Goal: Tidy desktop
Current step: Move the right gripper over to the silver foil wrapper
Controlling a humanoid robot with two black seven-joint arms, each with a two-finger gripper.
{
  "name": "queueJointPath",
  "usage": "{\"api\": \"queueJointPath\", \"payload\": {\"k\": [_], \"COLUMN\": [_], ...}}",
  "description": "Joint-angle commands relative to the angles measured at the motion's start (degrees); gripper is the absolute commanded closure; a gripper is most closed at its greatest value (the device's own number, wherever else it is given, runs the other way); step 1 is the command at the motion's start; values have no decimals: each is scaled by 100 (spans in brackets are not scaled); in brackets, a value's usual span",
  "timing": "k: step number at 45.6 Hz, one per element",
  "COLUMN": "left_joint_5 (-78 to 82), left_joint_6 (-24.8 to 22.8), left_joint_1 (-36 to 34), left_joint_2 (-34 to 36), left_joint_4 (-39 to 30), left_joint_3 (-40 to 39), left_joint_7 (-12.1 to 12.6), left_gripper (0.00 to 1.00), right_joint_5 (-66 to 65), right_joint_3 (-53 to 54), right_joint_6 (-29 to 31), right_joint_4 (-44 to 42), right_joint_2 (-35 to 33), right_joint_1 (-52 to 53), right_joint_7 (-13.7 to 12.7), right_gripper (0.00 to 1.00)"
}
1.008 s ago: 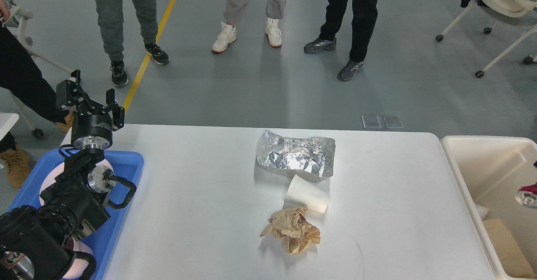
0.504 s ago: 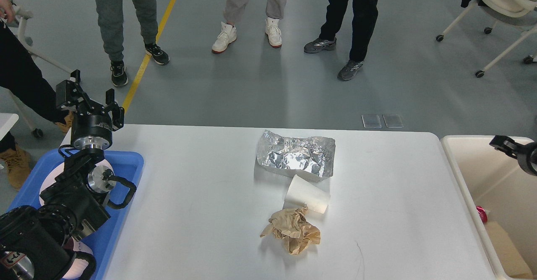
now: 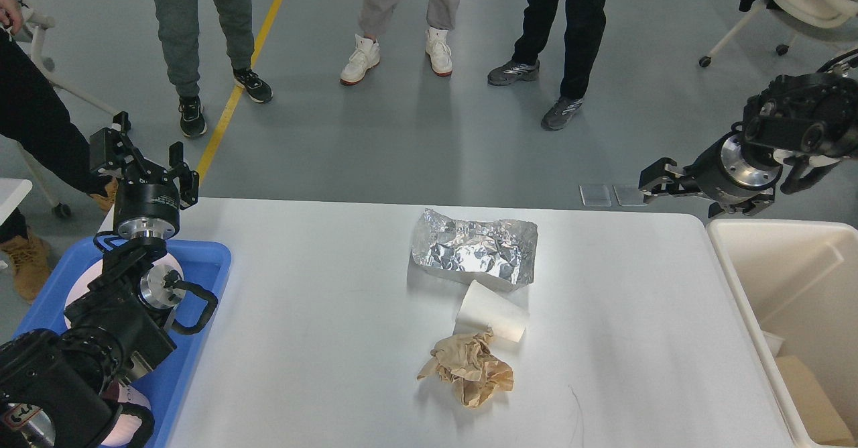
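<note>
so the crumpled brown paper (image 3: 467, 375), white cup (image 3: 491, 310) and foil (image 3: 476, 248) still sit mid desktop (image 3: 322, 341), right gripper (image 3: 655, 181) just swung up out of the bin (image 3: 751, 300), looks empty, left gripper (image 3: 144, 159) parked open by the blue tray (image 3: 208, 260), so next pickup

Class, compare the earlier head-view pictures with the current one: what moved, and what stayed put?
The right gripper rose from inside the cream bin and now hangs above the desktop's far right corner, holding nothing. The left gripper, foil, white cup and crumpled brown paper stayed as they were.
</note>
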Motion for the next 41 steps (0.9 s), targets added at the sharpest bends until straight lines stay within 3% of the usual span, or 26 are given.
{"api": "queueJointPath", "payload": {"k": [1,12,21,27,35,41], "left_joint_5": [0,0,0,0,0,0], "left_joint_6": [0,0,0,0,0,0], "left_joint_1": [0,0,0,0,0,0], "left_joint_2": [0,0,0,0,0,0], "left_joint_4": [0,0,0,0,0,0], "left_joint_3": [0,0,0,0,0,0], "left_joint_7": [1,1,1,-8,1,1], "left_gripper": [4,4,4,4,4,4], "right_joint_5": [1,598,765,765,774,774], "right_joint_3": [12,4,74,91,100,223], "right_joint_6": [585,1034,850,165,-1302,-1603], "right_joint_4": [571,1424,1310,924,423,-227], "right_joint_2": [303,585,629,646,971,1270], "right_joint_1": [725,2184,2081,1115,-160,-881], "right_joint_7": [13,21,13,-22,-31,-31], "right_gripper": [0,0,0,0,0,0]}}
